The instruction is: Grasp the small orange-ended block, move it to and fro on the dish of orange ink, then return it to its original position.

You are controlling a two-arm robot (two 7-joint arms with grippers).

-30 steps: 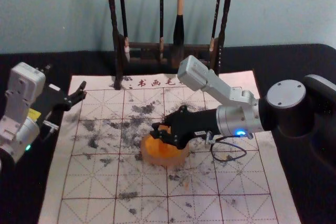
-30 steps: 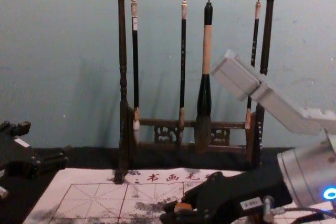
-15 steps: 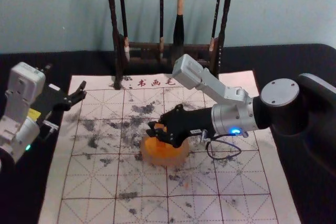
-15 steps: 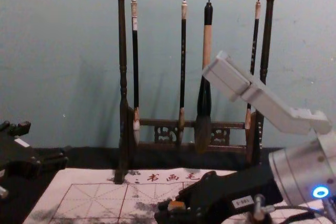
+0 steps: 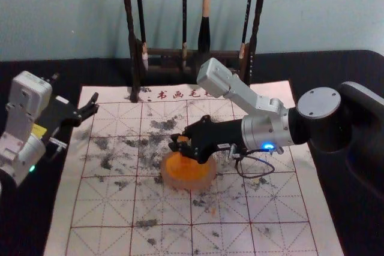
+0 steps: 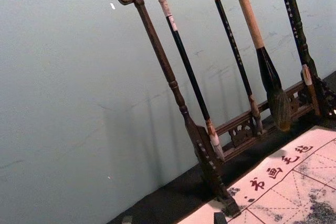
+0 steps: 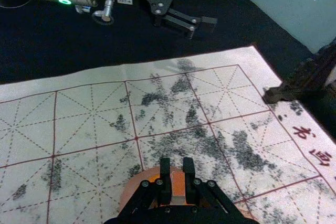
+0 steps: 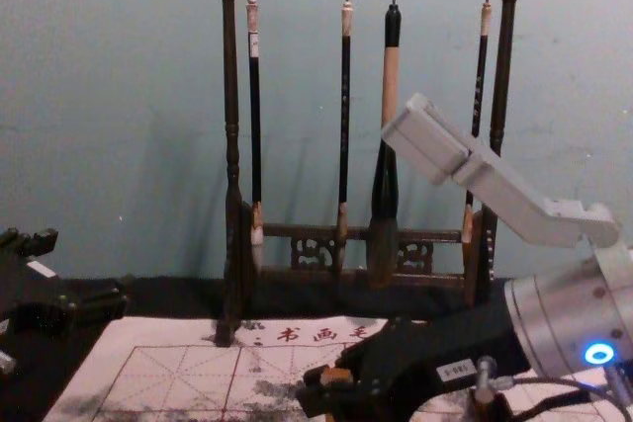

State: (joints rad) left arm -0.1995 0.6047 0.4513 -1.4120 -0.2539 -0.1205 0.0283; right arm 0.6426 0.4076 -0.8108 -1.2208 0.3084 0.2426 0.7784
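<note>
Fingers of the right gripper (image 5: 174,142) are gripping the small block (image 5: 183,140) in the head view, and they are sitting a little farther from the robot, and more to its left, than a second ago. The orange ink (image 5: 186,168) is showing more fully below them and on their robot side, with the dish (image 5: 208,175) resting on the mat (image 5: 162,208); whether the block's end is touching the ink, I cannot tell. The left gripper (image 5: 94,103) is waiting well apart, to the left of those fingers. In the left wrist view its own two tips are standing wide apart, holding nothing. In the right wrist view the working fingers are pressing the block from both sides, its orange part lying between them. In the chest view the block, pinched in them, is showing higher than half a second ago. The to-and-fro is probably still going on, perhaps turning into a lift; returning the block is remaining undone.
</note>
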